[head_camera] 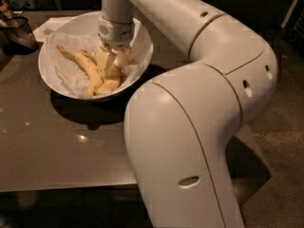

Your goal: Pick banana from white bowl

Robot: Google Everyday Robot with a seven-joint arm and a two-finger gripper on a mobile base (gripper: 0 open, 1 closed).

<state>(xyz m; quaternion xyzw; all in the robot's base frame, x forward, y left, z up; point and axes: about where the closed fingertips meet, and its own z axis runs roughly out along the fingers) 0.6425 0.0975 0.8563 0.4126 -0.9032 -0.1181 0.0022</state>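
The white bowl (52, 82) stands at the back left of the table, lined with crumpled white paper. Two bananas lie in it. The plumper, curved banana (112, 81) lies right of centre, partly hidden under the gripper. A slimmer banana (84, 64) with a long thin stem lies to its left. My gripper (114, 58) reaches straight down into the bowl and sits on the upper part of the plumper banana.
A small dark mesh basket (18, 31) stands at the far left, beside the bowl. The brown table (57, 146) runs toward the front edge. My large white arm (190, 127) fills the right half of the view and hides the table's right side.
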